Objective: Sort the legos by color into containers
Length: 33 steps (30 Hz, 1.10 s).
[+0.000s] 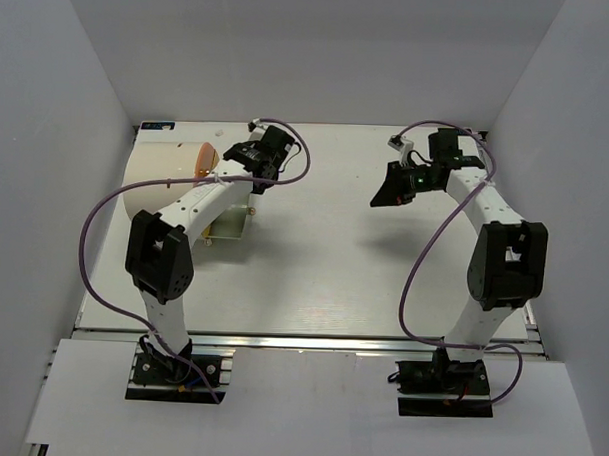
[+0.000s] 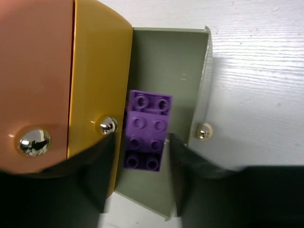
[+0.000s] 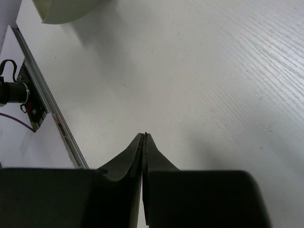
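Purple legos [image 2: 146,124] studs-up, long axis pointing away from left claw [image 2: 142,154].

Glossy purple plastic bricks [image 2: 145,137], shiny metal knobs [image 2: 34,141], matt grained white table [image 2: 256,71]

My left arm [image 1: 169,253] rises from its base, bends at the elbow and stretches forward. Its wrist is turned down, so my left gripper [image 2: 142,142] points downward with its fingers [image 2: 183,166] half open. My right arm [image 1: 490,224] folds at the elbow and angles inward. My right gripper [image 3: 144,137] is held aloft, its tips pressed together with nothing between them.
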Motion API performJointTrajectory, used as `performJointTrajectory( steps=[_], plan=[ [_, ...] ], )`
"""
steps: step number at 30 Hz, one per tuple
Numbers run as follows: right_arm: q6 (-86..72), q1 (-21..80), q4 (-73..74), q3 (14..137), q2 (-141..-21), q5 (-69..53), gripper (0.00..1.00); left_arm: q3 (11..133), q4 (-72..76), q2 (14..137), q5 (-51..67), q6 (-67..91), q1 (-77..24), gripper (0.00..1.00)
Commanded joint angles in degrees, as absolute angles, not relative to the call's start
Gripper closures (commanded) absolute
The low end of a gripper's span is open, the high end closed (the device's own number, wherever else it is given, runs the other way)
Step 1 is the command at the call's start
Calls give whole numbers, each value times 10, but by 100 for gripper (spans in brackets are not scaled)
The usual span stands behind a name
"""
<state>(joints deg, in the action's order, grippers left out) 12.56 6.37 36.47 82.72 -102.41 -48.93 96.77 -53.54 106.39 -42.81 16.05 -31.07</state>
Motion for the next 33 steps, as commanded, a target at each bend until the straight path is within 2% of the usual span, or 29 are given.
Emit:
performJointTrajectory(
  steps=[1,5,8,11,12,13,14,21,27,31,32,33],
  plan=[
    [142,73,377,855,-1035,-483,95,966,-532,1061,-439,163,-304,36],
    [151,92,387,873,-1047,-483,92,971,-535,1067,-436,163,-293,25],
    [157,103,388,884,-1053,-483,91,991,-541,1070,-428,161,-293,25],
    [171,124,384,898,-1065,-500,91,1041,-551,1057,-386,154,-293,67],
    [174,144,382,904,-1077,-501,93,1055,-546,1050,-368,148,-293,95],
    [178,153,373,919,-1084,-498,95,1079,-541,1029,-351,146,-293,100],
    [177,160,369,930,-1094,-493,100,1087,-530,1017,-332,146,-293,100],
    [62,268,286,1064,-1219,-399,100,1178,-572,968,-265,167,-208,100],
    [-108,317,161,1139,-1299,-316,100,1126,-574,931,-234,206,-84,99],
    [-162,337,77,1136,-1326,-284,100,1122,-579,915,-228,229,-20,78],
    [-166,348,68,1139,-1342,-275,100,1124,-584,915,-234,235,-3,67],
    [-180,351,55,1153,-1353,-257,100,1122,-590,914,-239,250,7,61]
  ],
)
